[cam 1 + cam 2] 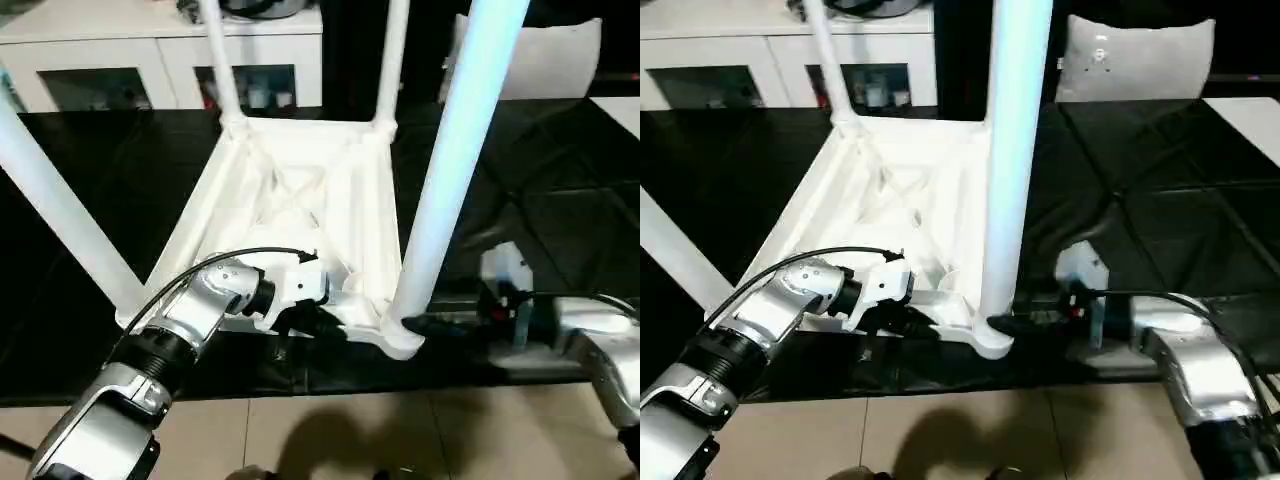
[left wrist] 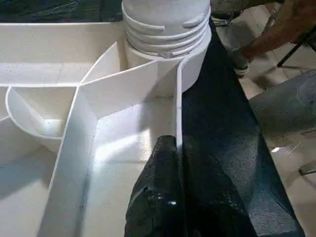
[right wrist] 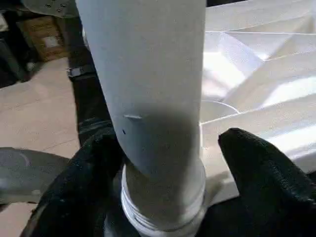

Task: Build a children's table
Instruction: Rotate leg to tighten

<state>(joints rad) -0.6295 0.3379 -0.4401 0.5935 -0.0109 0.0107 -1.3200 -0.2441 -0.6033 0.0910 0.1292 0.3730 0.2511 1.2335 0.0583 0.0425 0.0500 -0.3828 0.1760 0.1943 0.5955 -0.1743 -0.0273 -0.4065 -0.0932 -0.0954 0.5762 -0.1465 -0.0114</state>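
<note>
The children's table (image 1: 300, 190) lies upside down on a black surface, ribbed underside up, with all of its legs standing in the corner sockets. My left gripper (image 1: 320, 322) is at the near edge, shut on the tabletop's thin rim wall (image 2: 178, 98) just short of the near right socket (image 2: 165, 29). The near right leg (image 1: 450, 170) rises from that corner. My right gripper (image 3: 170, 148) reaches in from the right and straddles this leg's (image 3: 148, 64) threaded base. One finger lies against the leg, while the other finger (image 3: 261, 173) stands a little off it.
A white cabinet (image 1: 120, 60) with glass doors stands behind the black surface (image 1: 540, 190). A pale cushion (image 1: 1135, 60) sits at the back right. Tiled floor (image 1: 350, 430) runs along the near edge. A person's leg (image 2: 276, 29) shows beyond the table in the left wrist view.
</note>
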